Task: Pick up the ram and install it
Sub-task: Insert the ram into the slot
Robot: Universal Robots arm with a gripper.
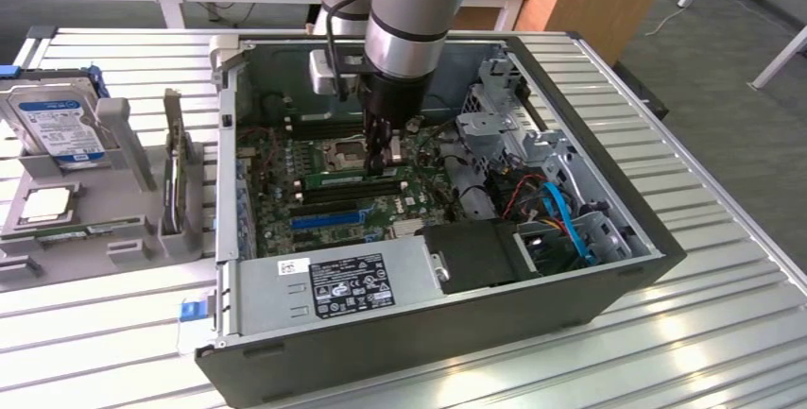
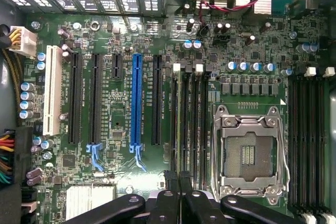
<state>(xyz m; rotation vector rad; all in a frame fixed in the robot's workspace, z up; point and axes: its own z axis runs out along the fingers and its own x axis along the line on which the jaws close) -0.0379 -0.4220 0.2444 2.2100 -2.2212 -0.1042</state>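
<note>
The ram [image 1: 347,180], a narrow green stick with a pale label, stands on edge in a memory slot on the motherboard [image 1: 283,159] inside the open computer case [image 1: 441,333]. My gripper [image 1: 388,156] hangs straight down over the end of the ram nearest the drive cage, its tips at or just above the stick's top edge. In the wrist view the two black fingers [image 2: 170,182] stand close together at the end of the black memory slots [image 2: 195,124]; the gripper [image 2: 178,181] is shut. I cannot tell whether the ram is pinched between them.
The open CPU socket [image 2: 251,153] lies beside the slots. A power supply [image 1: 340,286] fills the case's front, with blue cables [image 1: 561,211] and a drive cage [image 1: 505,126] on the exterior view's right. A grey holder [image 1: 127,144] outside the case carries a hard drive [image 1: 57,126] and a card [image 1: 177,178].
</note>
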